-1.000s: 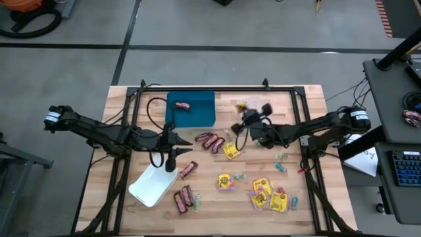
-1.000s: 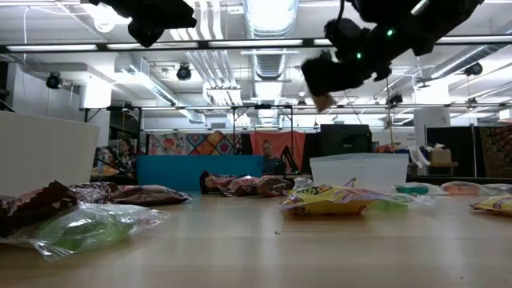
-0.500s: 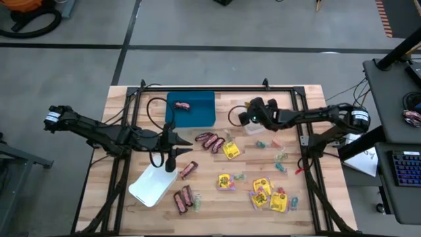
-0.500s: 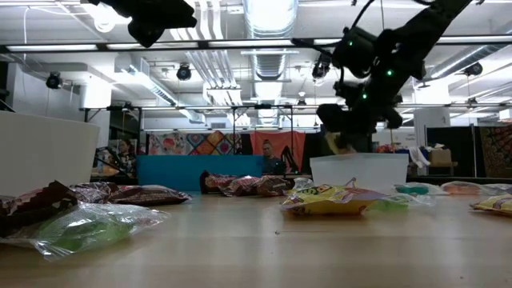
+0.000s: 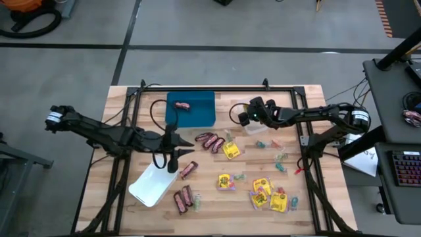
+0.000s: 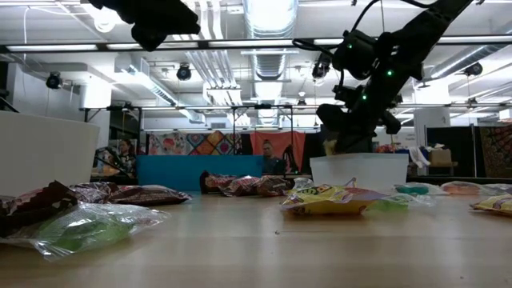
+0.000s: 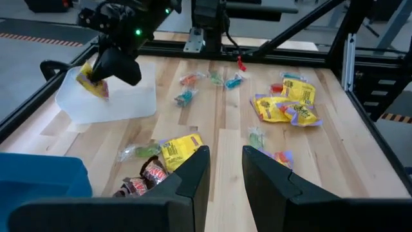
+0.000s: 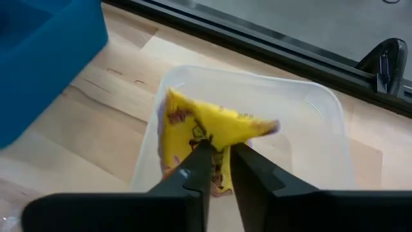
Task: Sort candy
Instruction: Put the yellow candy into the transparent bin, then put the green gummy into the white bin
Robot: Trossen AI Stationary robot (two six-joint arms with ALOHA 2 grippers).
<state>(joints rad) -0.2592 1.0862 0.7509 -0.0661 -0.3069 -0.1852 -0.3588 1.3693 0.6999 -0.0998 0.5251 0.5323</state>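
Observation:
Candy lies scattered on the wooden table: brown-red bars (image 5: 210,141), yellow packets (image 5: 270,195), pastel sweets (image 5: 281,158). One bar (image 5: 182,105) lies in the blue tray (image 5: 197,113). My right gripper (image 8: 220,153) stands over the clear tray (image 8: 309,129) at the far middle, opening on a yellow packet (image 8: 199,122). My left gripper (image 7: 225,161) hovers open, with nothing between its fingers, between the white tray (image 5: 151,185) and the bars. My right gripper is parting its two fingers to release the yellow packet, slanting down from the table's right side. The packet (image 7: 90,82) hangs crumpled at the fingertips, over the clear tray's inside; whether it touches the tray's floor I cannot tell.
A black metal frame (image 5: 217,90) runs round the table's far edge and sides. Several yellow packets and sweets crowd the near right; brown bars (image 5: 184,199) lie near the white tray. Bare wood shows in the middle.
My right gripper has swung toward the table's far edge, sunk and tipped downward with the yellow packet, and now stands low over the clear tray. The packet has come from high above the table down into the tray's opening.

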